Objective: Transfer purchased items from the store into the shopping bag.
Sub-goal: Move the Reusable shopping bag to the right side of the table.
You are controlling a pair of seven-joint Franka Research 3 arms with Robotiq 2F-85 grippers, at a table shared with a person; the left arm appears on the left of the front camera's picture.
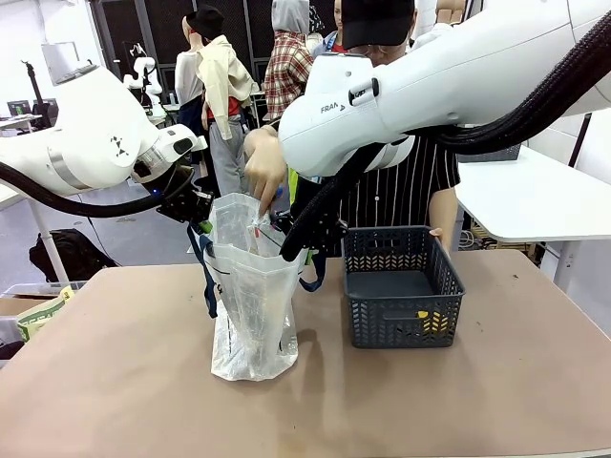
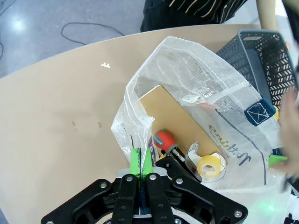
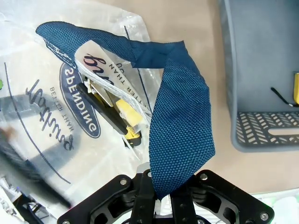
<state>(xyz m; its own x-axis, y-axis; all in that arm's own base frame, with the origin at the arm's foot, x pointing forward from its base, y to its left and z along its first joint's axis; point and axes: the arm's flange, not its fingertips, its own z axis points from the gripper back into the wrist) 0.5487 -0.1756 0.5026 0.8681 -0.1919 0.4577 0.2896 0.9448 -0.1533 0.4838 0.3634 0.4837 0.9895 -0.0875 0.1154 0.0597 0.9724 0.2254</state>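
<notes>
Two closed pinches on the shopping bag [image 1: 250, 305]: left hand [image 2: 141, 161] at rim [image 2: 127, 100], right hand [image 3: 161, 193] on strap [image 3: 180, 116]; basket [image 1: 406, 315] beside.

- One translucent white plastic bag with navy blue strap handles [image 1: 250, 315], centre left, front view.
- One dark grey rectangular lattice-sided plastic basket [image 1: 406, 320], centre right.
- Two black grippers with green pads: left gripper [image 2: 141, 159], right gripper [image 3: 161, 193], bottom edges of the wrist views.
- Two hands of a person: one hand [image 1: 264, 172], upper centre; other hand [image 1: 437, 235], right of centre.
- One red-handled screwdriver [image 2: 163, 140], one yellow tape roll [image 2: 209, 165], lower centre, left wrist view.
</notes>
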